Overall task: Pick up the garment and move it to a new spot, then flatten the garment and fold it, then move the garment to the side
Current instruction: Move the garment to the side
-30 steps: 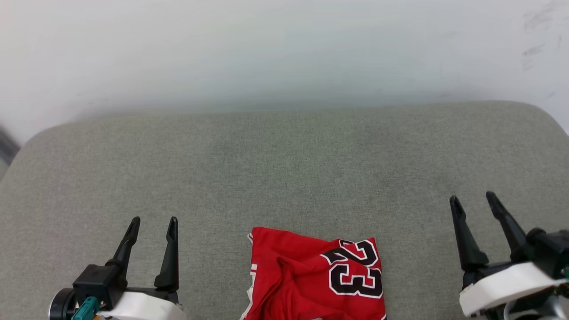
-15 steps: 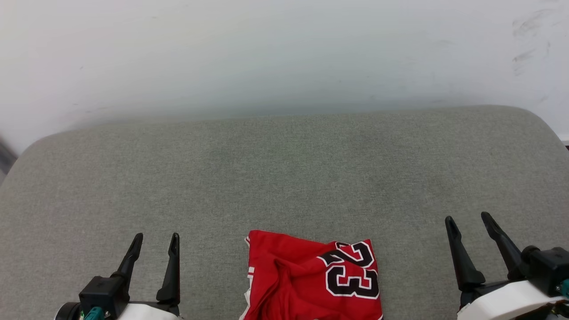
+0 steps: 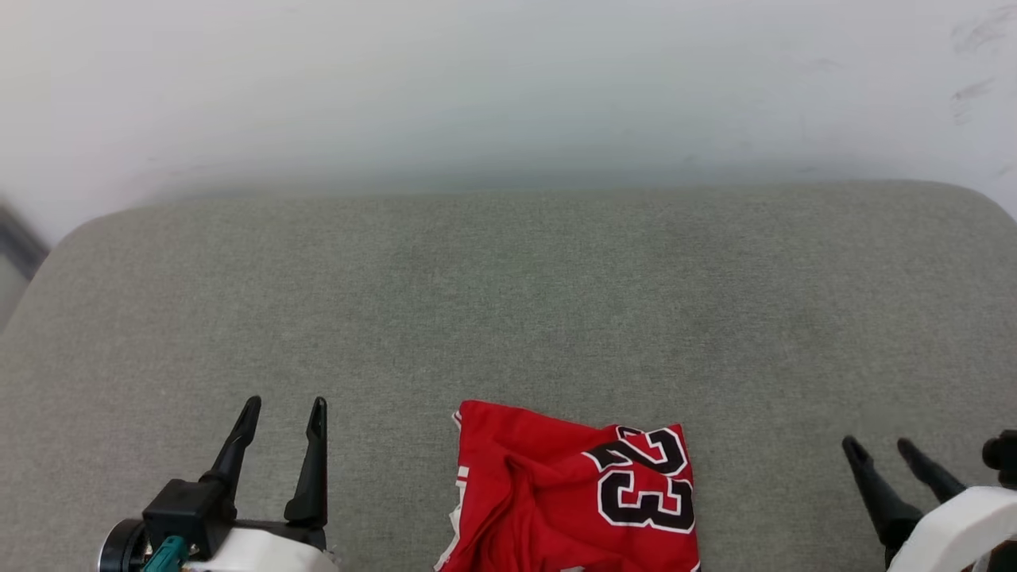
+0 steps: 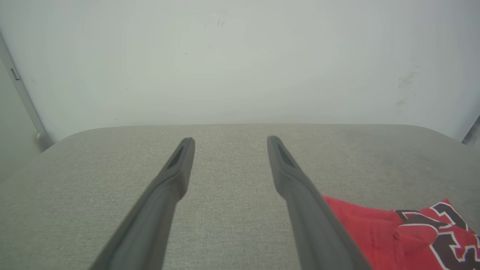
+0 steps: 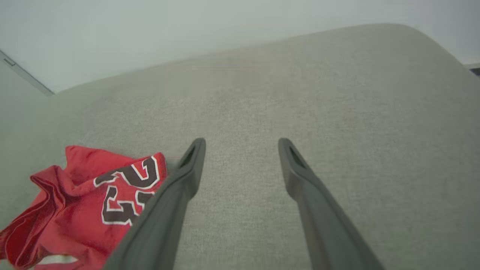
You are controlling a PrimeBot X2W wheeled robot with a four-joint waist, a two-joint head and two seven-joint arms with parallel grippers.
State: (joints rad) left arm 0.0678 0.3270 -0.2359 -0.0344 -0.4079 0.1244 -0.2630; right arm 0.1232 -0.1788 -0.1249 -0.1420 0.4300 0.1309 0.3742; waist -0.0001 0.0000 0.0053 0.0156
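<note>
The garment (image 3: 572, 496), a bright red jersey with a dark white-outlined "23", lies bunched and partly folded on the grey cushion (image 3: 508, 302), at the bottom middle of the head view and cut off by the frame's lower edge. My left gripper (image 3: 284, 406) stands open to its left, apart from the cloth. My right gripper (image 3: 880, 446) is open low at the right, also apart. In the left wrist view the garment (image 4: 405, 232) lies right of the open left gripper (image 4: 229, 140). In the right wrist view the garment (image 5: 86, 202) lies left of the open right gripper (image 5: 242, 141).
The grey upholstered cushion spans the whole width, with rounded far corners. A white wall (image 3: 508, 87) rises directly behind it. A dark strip (image 3: 16, 242) shows at the far left edge beside the cushion.
My right gripper has drawn back toward the lower right corner. The left gripper keeps its place. The camera has shifted slightly, so the whole picture moved a little.
</note>
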